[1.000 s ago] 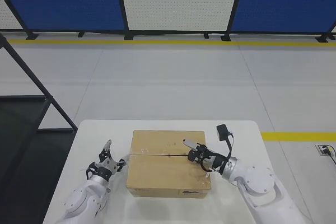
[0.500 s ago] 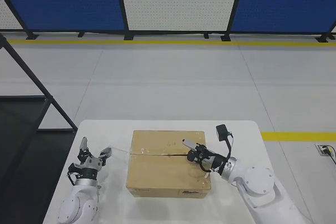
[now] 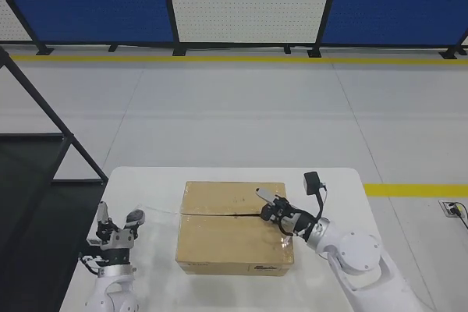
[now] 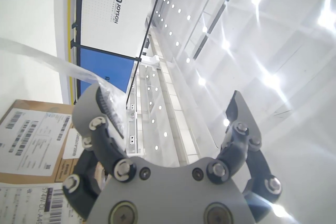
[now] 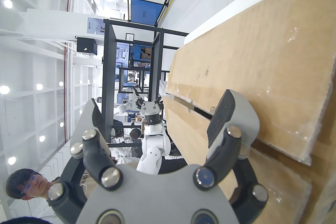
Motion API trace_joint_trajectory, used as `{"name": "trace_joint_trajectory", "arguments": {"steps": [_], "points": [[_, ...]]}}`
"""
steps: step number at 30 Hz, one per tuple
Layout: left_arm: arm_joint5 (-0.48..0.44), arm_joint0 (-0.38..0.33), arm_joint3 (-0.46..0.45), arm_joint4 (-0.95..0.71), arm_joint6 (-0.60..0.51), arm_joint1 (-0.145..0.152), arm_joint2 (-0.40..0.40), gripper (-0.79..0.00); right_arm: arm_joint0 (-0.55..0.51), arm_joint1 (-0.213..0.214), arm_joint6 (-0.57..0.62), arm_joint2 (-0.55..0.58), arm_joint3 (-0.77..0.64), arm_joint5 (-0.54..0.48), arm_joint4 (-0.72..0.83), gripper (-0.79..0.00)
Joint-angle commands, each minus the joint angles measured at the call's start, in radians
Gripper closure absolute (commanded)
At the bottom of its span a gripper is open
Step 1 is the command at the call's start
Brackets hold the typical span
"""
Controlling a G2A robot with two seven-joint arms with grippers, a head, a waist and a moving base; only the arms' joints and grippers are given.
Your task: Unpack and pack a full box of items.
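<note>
Cardboard box (image 3: 232, 243) sits flaps on top on the white table (image 3: 140, 187), centre seam (image 3: 218, 212) running side to side between the arms. Right gripper (image 3: 268, 201) is the nearer one, jaws apart, one jaw at the seam's right end. Left gripper (image 3: 118, 217), also spread, stands off the box's left side, clear tape strip (image 3: 160, 209) trailing from one jaw toward the seam.

Box (image 3: 231, 238): brown cardboard carton, sitting flat mid-table (image 3: 140, 183).
Flaps: folded shut, centre seam gaping slightly toward the right end.
Tape (image 4: 50, 62): clear strip, stretched leftward off the box.
</note>
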Motion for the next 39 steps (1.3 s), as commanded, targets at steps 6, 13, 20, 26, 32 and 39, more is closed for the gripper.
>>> {"name": "trace_joint_trajectory", "arguments": {"steps": [6,13,20,26,32,39], "points": [[-0.045,0.035,-0.044,0.051,0.034,-0.01,-0.012,-0.785,0.022,-0.009,-0.015,-0.037,0.021,0.011,0.007,-0.785],[-0.085,0.062,-0.073,0.097,0.066,-0.022,-0.019,-0.785,0.059,-0.025,-0.035,-0.098,0.056,0.009,0.006,-0.785],[-0.116,0.078,-0.099,0.162,0.087,-0.031,-0.026,-0.785,0.078,-0.037,-0.042,-0.138,0.079,-0.021,0.006,-0.785],[-0.133,0.075,-0.126,0.254,0.122,-0.042,-0.022,-0.785,0.096,-0.046,-0.038,-0.161,0.106,-0.028,0.01,-0.785],[-0.151,0.071,-0.147,0.342,0.171,-0.055,-0.011,-0.785,0.1,-0.054,-0.048,-0.181,0.113,-0.037,0.014,-0.785],[-0.141,0.062,-0.143,0.432,0.268,-0.072,-0.001,-0.785,0.108,-0.063,-0.048,-0.196,0.128,-0.049,0.018,-0.785]]}}
